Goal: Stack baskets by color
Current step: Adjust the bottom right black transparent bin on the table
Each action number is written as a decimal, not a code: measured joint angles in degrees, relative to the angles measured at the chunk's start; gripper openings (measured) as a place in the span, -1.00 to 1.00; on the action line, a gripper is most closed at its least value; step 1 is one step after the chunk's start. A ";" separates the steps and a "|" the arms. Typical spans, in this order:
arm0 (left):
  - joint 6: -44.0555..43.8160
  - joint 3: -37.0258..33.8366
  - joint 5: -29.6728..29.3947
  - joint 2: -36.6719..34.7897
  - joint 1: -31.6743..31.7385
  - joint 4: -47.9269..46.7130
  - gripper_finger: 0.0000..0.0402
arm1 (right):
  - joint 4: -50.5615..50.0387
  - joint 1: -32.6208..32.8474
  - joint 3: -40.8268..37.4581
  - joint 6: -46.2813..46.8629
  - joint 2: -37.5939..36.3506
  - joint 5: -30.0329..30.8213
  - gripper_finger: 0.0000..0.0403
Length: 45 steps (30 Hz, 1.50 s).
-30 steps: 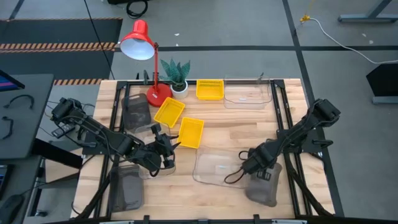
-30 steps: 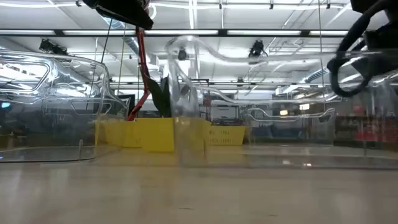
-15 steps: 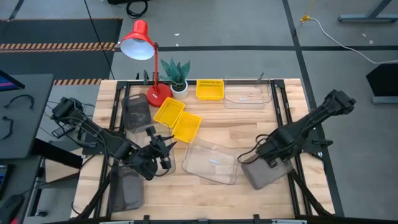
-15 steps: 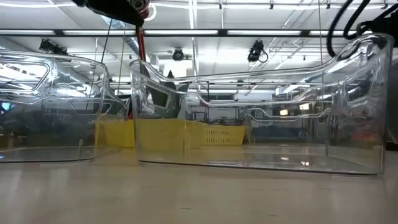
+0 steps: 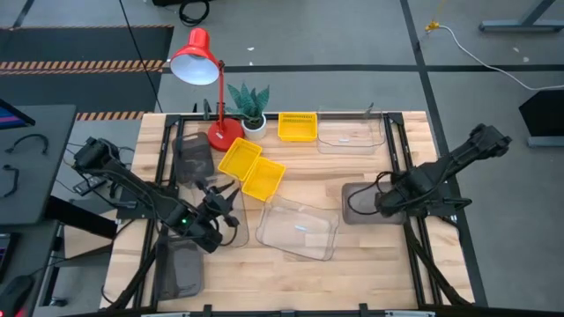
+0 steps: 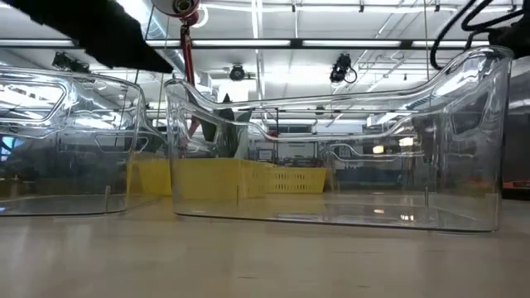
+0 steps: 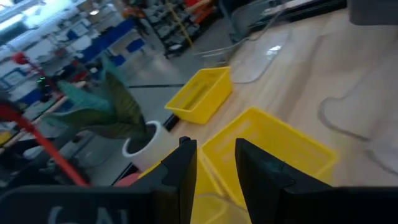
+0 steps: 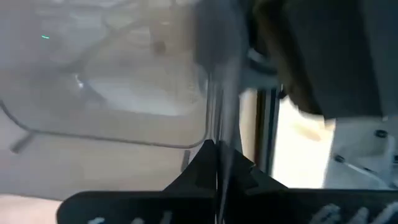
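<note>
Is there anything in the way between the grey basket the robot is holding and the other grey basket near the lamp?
Yes. The right gripper holds a grey basket by its rim. Between it and the grey basket by the lamp lie two yellow baskets.

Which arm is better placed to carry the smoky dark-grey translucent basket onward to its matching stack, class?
The right. Its right gripper is already shut on the wall of the smoky dark-grey translucent basket at the table's right side, while the left gripper hangs across the table beside the small bright yellow baskets.
</note>
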 joint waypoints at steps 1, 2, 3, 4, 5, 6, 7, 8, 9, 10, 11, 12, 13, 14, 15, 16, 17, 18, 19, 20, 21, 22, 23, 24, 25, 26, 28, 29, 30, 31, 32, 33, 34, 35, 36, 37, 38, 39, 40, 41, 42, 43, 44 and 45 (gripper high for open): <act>-0.93 -0.80 -0.82 0.00 0.00 0.00 -0.42 | -0.07 0.00 -0.71 1.75 0.54 1.06 -0.99; -2.05 -1.64 -1.51 0.00 0.00 0.00 -0.42 | 0.06 0.00 -1.35 3.30 1.26 1.62 -0.99; -3.05 -2.37 -2.19 0.00 0.00 -0.08 -0.42 | 0.50 -0.01 -1.81 4.46 1.98 1.59 -0.99; -3.91 -2.95 -2.68 0.00 0.00 -0.08 -0.42 | 1.09 -0.05 -2.12 5.36 2.67 1.49 -0.99; -4.83 -3.47 -3.05 0.00 0.00 -0.02 -0.42 | 1.71 -0.09 -2.28 6.29 3.38 1.31 -0.98; -5.31 -3.90 -3.25 0.00 0.00 -0.03 -0.42 | 2.79 -0.09 -2.53 7.17 4.02 0.86 -0.98; -5.98 -4.13 -3.42 0.00 0.00 -0.16 -0.42 | 3.87 -0.09 -2.70 8.03 4.66 0.54 -0.98; -6.44 -4.15 -3.46 0.00 0.00 -0.35 -0.42 | 4.63 -0.09 -2.85 8.51 5.31 0.35 -0.97; -6.59 -4.15 -3.48 0.00 0.00 -0.25 -0.42 | 5.55 -0.07 -3.03 8.91 5.95 0.25 -0.96; -6.62 -4.15 -3.48 0.00 0.00 -0.09 -0.42 | 6.81 0.04 -3.28 9.16 6.57 0.20 -0.95; -6.59 -4.15 -3.48 0.00 0.00 0.01 -0.42 | 8.05 0.14 -3.61 9.28 7.15 0.11 -0.93; -6.61 -4.15 -3.51 0.00 0.00 0.03 -0.42 | 8.98 0.20 -3.87 9.27 7.71 0.10 -0.91; -6.66 -4.15 -3.50 0.00 0.00 0.03 -0.42 | 10.04 0.20 -4.18 8.92 8.15 0.10 -0.89; -6.69 -4.15 -3.51 0.00 -0.07 0.01 -0.42 | 11.29 0.20 -4.52 7.85 8.38 0.14 -0.85; -6.70 -4.15 -3.51 0.00 -0.09 0.08 -0.42 | 12.65 0.20 -4.87 6.74 8.45 0.25 -0.82; -6.71 -4.15 -3.51 0.00 -0.09 0.23 -0.42 | 13.54 0.20 -4.98 5.57 8.67 0.42 -0.77; -6.71 -4.15 -3.51 0.00 -0.09 0.33 -0.42 | 13.81 0.20 -5.04 4.34 8.77 0.72 -0.73; -6.68 -4.15 -3.51 0.00 -0.09 0.45 -0.42 | 13.43 0.30 -5.04 2.50 8.76 0.86 -0.68; -6.63 -4.15 -3.51 0.00 -0.09 0.60 -0.42 | 12.83 0.33 -5.04 0.21 8.57 0.84 -0.62; -6.47 -4.15 -3.51 0.00 -0.09 0.74 -0.42 | 12.16 0.37 -5.02 -1.85 8.31 0.87 -0.57; -6.41 -4.15 -3.50 0.00 -0.09 0.93 -0.42 | 11.34 0.45 -4.75 -4.13 8.07 0.90 -0.52; -6.36 -4.15 -3.52 0.00 -0.09 1.06 -0.42 | 10.41 0.59 -4.21 -6.48 7.78 1.09 -0.47; -6.32 -4.15 -3.53 0.00 -0.09 1.13 -0.42 | 9.33 0.77 -3.44 -9.14 7.50 1.28 -0.42; -6.28 -4.15 -3.53 0.00 -0.09 1.14 -0.42 | 8.26 0.91 -2.45 -11.90 7.28 1.40 -0.38; -6.25 -4.15 -3.53 0.00 -0.09 1.20 -0.42 | 7.34 1.10 -1.24 -14.27 7.26 1.74 -0.34; -6.25 -4.15 -3.53 0.00 -0.09 1.38 -0.42 | 6.63 1.25 0.12 -17.08 7.26 1.96 -0.31; -6.23 -4.15 -3.53 0.00 -0.09 1.60 -0.42 | 5.96 1.40 3.22 -23.17 7.39 2.13 -0.27; -6.23 -4.15 -3.53 0.00 -0.09 1.76 -0.42 | 5.97 1.42 4.81 -25.83 7.60 2.41 -0.25; -6.23 -4.13 -3.53 0.00 -0.09 1.93 -0.42 | 6.13 1.42 6.31 -27.87 7.97 3.35 -0.25; -6.23 -4.13 -3.51 0.00 -0.09 2.03 -0.42 | 6.50 1.46 7.81 -30.17 8.44 4.93 -0.24; -6.21 -4.13 -3.51 0.00 -0.09 2.16 -0.42 | 7.83 1.68 9.19 -33.34 8.98 6.74 -0.24; -6.21 -4.13 -3.51 0.00 -0.09 2.26 -0.42 | 9.90 1.86 10.41 -37.69 9.66 8.14 -0.24; -6.21 -4.13 -3.50 0.00 -0.09 2.39 -0.42 | 12.18 2.07 11.21 -42.82 10.49 9.07 -0.25; -6.21 -4.13 -3.49 0.00 -0.09 2.49 -0.42 | 14.28 2.16 11.73 -47.81 11.51 9.20 -0.25; -6.21 -4.13 -3.48 0.00 -0.09 2.52 -0.42 | 16.11 2.16 11.97 -51.83 12.64 8.91 -0.25; -6.21 -4.13 -3.48 0.00 -0.09 2.52 -0.42 | 17.75 2.16 11.99 -55.08 13.77 8.68 -0.25; -6.19 -4.13 -3.48 0.00 -0.09 2.52 -0.42 | 19.11 2.16 11.99 -57.75 14.99 8.21 -0.25; -6.19 -4.13 -3.48 0.00 -0.09 2.52 -0.42 | 20.33 2.06 11.99 -59.98 16.34 7.88 -0.25; -6.19 -4.13 -3.46 0.00 -0.09 2.52 -0.42 | 21.24 1.82 11.99 -62.13 17.75 7.83 -0.24; -6.19 -4.13 -3.46 0.00 -0.09 2.52 -0.42 | 21.81 1.58 11.99 -63.98 19.10 7.70 -0.23; -6.19 -4.13 -3.46 0.00 -0.09 2.52 -0.42 | 22.07 1.32 11.99 -65.41 20.31 7.71 -0.22; -6.19 -4.13 -3.46 0.00 -0.09 2.52 -0.42 | 21.98 1.04 11.99 -66.24 21.46 7.71 -0.19; -6.19 -4.13 -3.45 0.00 -0.09 2.52 -0.42 | 21.72 0.75 11.99 -66.90 22.55 7.70 -0.16; -6.18 -4.13 -3.44 0.00 -0.09 2.52 -0.42 | 21.62 0.49 11.99 -67.48 23.54 7.68 -0.12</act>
